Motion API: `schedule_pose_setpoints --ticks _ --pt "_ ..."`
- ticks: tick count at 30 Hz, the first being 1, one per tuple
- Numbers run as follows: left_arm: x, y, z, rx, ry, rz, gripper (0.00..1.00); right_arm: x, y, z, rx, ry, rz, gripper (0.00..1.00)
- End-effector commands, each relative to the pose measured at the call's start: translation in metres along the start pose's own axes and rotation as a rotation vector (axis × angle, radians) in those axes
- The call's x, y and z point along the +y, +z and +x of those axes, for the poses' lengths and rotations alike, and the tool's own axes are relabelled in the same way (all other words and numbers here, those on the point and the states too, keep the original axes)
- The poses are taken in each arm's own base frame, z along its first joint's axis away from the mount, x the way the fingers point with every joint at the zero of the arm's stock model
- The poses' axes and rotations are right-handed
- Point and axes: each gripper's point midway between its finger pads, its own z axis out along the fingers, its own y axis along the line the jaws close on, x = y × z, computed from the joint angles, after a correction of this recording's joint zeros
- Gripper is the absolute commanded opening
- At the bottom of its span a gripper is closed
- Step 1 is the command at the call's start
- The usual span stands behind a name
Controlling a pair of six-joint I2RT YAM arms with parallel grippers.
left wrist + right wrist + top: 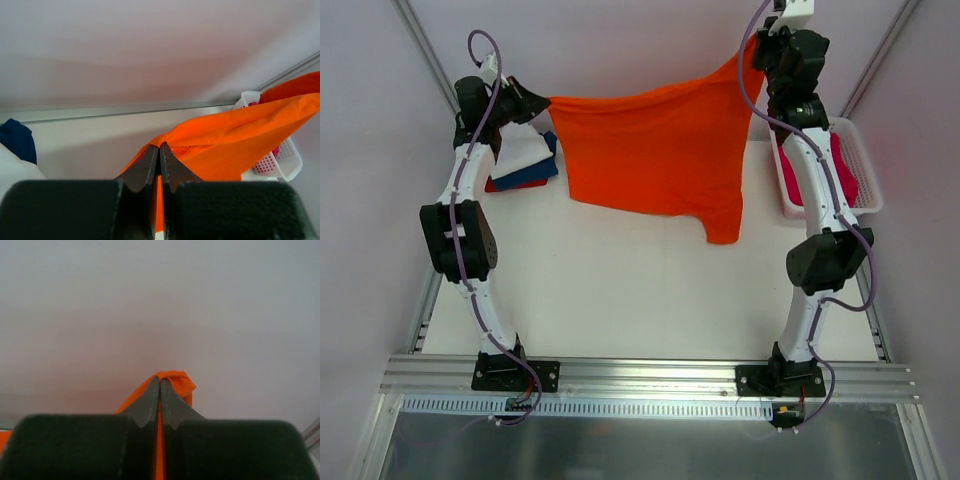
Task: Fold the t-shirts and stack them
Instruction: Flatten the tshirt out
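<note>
The bright orange t-shirt [655, 150] hangs stretched in the air between both grippers over the far half of the table. My left gripper [542, 102] is shut on its left top corner; the cloth shows pinched at the tips in the left wrist view [235, 145]. My right gripper [757, 45] is shut on the right top corner, held higher, with orange cloth bunched over the tips [180, 382]. Folded white, navy and red shirts [525, 160] lie stacked at the far left. The magenta-pink shirt [840, 175] lies in the basket.
The white mesh basket [865, 160] stands at the far right edge, behind my right arm; it also shows in the left wrist view [280, 160]. The white table top [640, 290] lies below the hanging shirt. Metal rails run along the near edge and the left side.
</note>
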Motion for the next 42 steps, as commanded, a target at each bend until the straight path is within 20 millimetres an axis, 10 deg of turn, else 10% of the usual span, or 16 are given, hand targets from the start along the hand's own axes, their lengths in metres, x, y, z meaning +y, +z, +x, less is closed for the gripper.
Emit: schedule_pose_setpoints --ticks 1,6,12,20,31,37,42 --pt "-0.003 0.006 -0.01 -0.036 0.038 0.046 0.0 -0.007 -0.019 -0.067 -0.192 0.024 0.023 0.0" --pt "-0.011 0.007 -0.023 -0.05 0.059 0.056 0.0 -0.004 -0.011 -0.068 -0.187 0.015 0.018 0.0" --pt "-0.053 -0.01 -0.062 -0.115 0.12 0.103 0.0 0.004 -0.038 -0.126 -0.306 -0.013 0.004 0.0" --pt "-0.161 -0.074 -0.128 -0.275 0.287 0.213 0.0 0.019 -0.139 -0.226 -0.557 -0.087 -0.014 0.0" --pt "-0.289 -0.178 -0.171 -0.481 0.49 0.323 0.0 0.037 -0.235 -0.291 -0.757 -0.092 -0.083 0.0" --pt "-0.315 -0.203 -0.183 -0.538 0.522 0.338 0.0 0.035 -0.238 -0.303 -0.75 -0.096 -0.08 0.0" --pt "-0.287 -0.171 -0.176 -0.476 0.445 0.323 0.0 0.037 -0.216 -0.3 -0.709 -0.109 -0.055 0.0"
